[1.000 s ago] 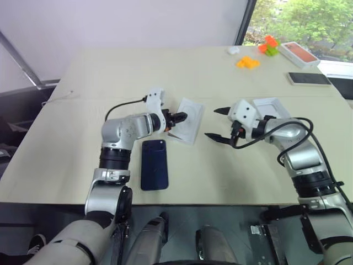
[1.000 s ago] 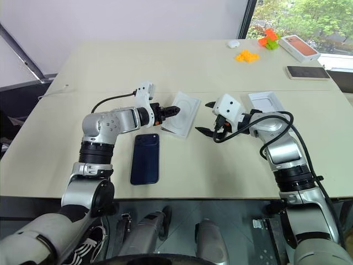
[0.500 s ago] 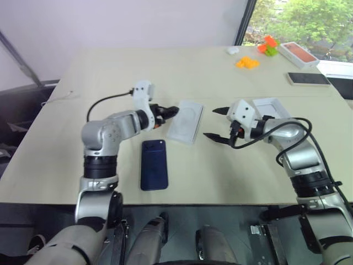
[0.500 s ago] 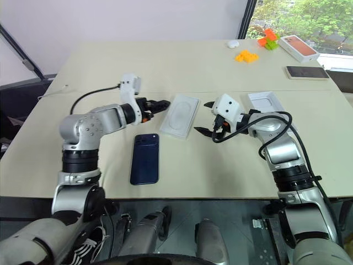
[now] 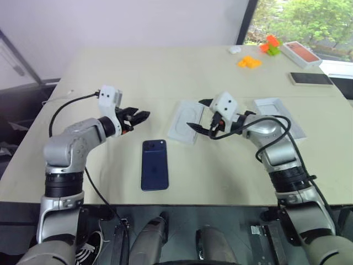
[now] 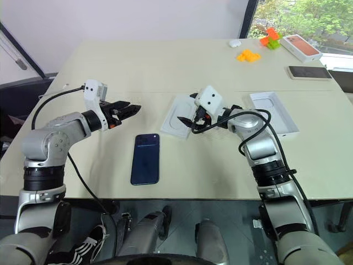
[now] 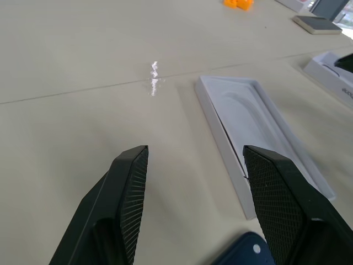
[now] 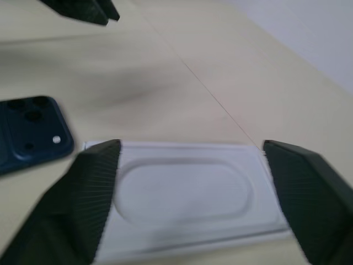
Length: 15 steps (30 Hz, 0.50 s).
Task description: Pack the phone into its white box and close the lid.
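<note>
The navy phone (image 5: 154, 164) lies flat, camera side up, near the table's front edge. Beyond it rests the flat white box (image 5: 186, 121) with an oval recess. My right gripper (image 5: 196, 114) hovers over the box, open, a finger on either side of it in the right wrist view (image 8: 190, 144). Whether it touches the insert I cannot tell. The lid, a shallow rimmed tray, sits to the right of that arm. My left gripper (image 5: 140, 116) is open and empty, left of the phone and the box (image 7: 259, 138).
At the far right of the table are an orange-topped box (image 5: 300, 53), a black phone with a pale edge (image 5: 310, 78), orange blocks (image 5: 248, 62) and an orange and green piece (image 5: 270, 45). A small white object (image 5: 234, 49) lies nearby.
My left gripper let go of the tilted box and drew away to the left. The box now lies flat. My right gripper moved left over it and its fingers narrowed a little.
</note>
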Available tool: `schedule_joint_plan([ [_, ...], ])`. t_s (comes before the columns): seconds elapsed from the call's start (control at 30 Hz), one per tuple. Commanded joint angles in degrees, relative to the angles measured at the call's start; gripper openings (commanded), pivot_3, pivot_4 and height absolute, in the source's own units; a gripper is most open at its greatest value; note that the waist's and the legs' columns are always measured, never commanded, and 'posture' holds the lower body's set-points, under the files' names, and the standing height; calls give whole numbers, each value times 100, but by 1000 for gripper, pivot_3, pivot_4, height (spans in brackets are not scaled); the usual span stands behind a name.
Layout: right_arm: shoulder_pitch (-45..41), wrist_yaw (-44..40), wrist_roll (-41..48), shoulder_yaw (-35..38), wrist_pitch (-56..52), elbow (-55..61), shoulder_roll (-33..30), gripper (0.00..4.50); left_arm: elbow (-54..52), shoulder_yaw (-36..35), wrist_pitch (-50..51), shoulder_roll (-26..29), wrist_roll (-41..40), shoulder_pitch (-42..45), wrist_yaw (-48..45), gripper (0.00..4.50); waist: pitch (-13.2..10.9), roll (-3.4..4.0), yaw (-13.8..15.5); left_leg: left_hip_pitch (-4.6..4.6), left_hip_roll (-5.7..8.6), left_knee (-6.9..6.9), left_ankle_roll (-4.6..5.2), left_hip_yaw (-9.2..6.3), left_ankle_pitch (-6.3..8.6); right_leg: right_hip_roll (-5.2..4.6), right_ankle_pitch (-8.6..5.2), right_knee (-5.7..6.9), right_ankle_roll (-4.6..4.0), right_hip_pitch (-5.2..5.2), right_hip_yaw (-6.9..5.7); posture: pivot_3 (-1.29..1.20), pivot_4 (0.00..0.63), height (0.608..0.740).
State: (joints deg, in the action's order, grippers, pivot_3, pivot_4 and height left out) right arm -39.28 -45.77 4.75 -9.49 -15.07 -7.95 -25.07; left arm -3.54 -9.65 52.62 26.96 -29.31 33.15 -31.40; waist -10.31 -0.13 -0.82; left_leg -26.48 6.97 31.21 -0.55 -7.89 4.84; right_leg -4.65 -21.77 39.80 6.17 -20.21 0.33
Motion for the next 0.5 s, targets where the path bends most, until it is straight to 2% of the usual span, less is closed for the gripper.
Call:
schedule_joint_plan([
  [0.03, -327, 280, -192, -84, 44, -205, 220, 2288, -259, 105, -213, 37, 6, -50, -78, 2943, 0, 0, -10, 1, 0, -2, -1, 0, -1, 0, 0, 0, 0, 0, 0, 0, 150, 740],
  [0.17, -507, 800, -826, -542, 35, -673, 590, 200, -261, 216, -287, -48, 80, -88, 35, 2943, 0, 0, -35, 1, -1, -5, -4, 0, -4, 3, 0, 2, 0, -4, 2, 0, 150, 740],
  [0.2, -520, 851, -930, -638, -21, -726, 662, 42, -270, 232, -296, -62, 90, -87, 50, 2943, 0, 0, -41, 2, -2, -6, -5, 0, -5, 5, 0, 3, 0, -4, 3, 0, 150, 740],
  [0.33, -490, 1069, -1589, -1232, -118, -874, 864, 42, -320, 218, -307, -127, 70, -79, 119, 2943, 0, 0, -35, 2, -3, -8, -16, 0, -12, 8, 0, 14, -1, -12, 5, 0, 150, 740],
  [0.5, -575, 1162, -2092, -1551, -158, -1094, 820, 42, -335, 137, -185, -190, -4, -24, 250, 2943, 0, 0, -23, 5, -3, -6, -20, -1, -15, 11, 3, 23, -4, -13, 5, 0, 150, 740],
])
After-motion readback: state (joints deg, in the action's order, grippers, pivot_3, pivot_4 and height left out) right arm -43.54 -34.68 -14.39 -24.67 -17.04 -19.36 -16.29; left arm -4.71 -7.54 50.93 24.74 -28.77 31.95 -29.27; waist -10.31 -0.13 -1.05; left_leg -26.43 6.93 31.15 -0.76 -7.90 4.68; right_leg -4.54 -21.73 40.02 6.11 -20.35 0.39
